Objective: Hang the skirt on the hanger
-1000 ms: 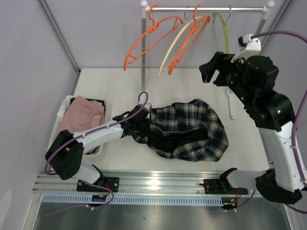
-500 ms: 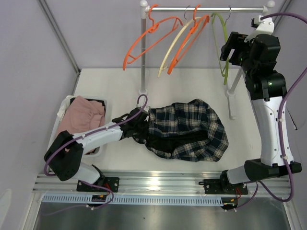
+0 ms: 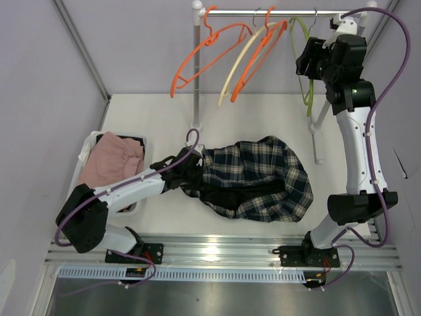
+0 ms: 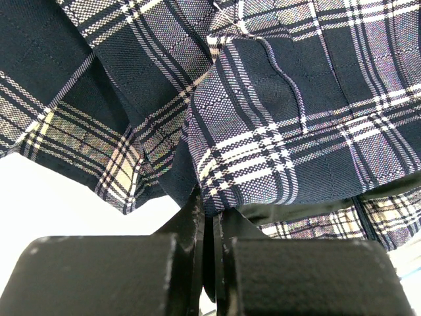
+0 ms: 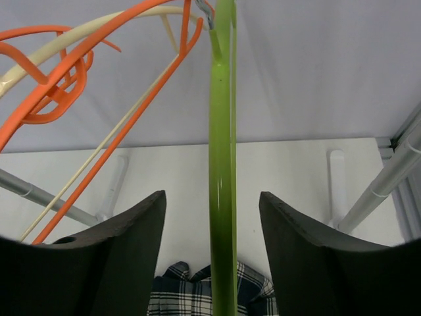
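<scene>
Up at the metal clothes rail (image 3: 283, 12), the right claw (image 5: 212, 197) gapes astride the upright lime-green plastic hanger (image 5: 222, 164) — the dark plaid fabric skirt (image 3: 263, 178) lies well below on the white counter (image 3: 164, 118), its edge pinched in the closed left claw (image 3: 187, 172).

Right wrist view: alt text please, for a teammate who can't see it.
A green hanger hangs upright in the gap of the open right gripper, with space on both sides, not yet gripped. Orange hangers fan out to the upper left, and a corner of the plaid skirt shows on the white table below.
</scene>
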`<state>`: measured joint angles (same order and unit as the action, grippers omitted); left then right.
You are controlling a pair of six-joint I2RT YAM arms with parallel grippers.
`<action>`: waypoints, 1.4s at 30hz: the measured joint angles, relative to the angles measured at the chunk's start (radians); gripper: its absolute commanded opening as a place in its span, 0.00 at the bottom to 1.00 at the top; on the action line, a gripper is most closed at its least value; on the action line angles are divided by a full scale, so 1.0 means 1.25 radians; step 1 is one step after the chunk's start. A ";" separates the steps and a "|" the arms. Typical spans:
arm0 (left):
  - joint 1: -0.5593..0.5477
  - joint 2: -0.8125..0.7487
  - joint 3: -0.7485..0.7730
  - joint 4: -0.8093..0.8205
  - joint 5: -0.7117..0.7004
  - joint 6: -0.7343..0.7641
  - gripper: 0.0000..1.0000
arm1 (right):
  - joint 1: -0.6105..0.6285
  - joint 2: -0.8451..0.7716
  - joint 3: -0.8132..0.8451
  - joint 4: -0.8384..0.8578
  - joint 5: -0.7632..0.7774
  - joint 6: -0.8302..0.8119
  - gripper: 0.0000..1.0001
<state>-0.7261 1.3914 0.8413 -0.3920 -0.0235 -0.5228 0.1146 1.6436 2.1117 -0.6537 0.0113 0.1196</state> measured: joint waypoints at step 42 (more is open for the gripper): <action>0.000 -0.060 0.000 -0.055 -0.002 0.029 0.00 | -0.001 -0.013 0.009 0.013 0.021 0.003 0.00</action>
<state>-0.7265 1.3163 0.8417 -0.4610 -0.0261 -0.4870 0.1135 1.6268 2.1231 -0.6376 0.0372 0.1238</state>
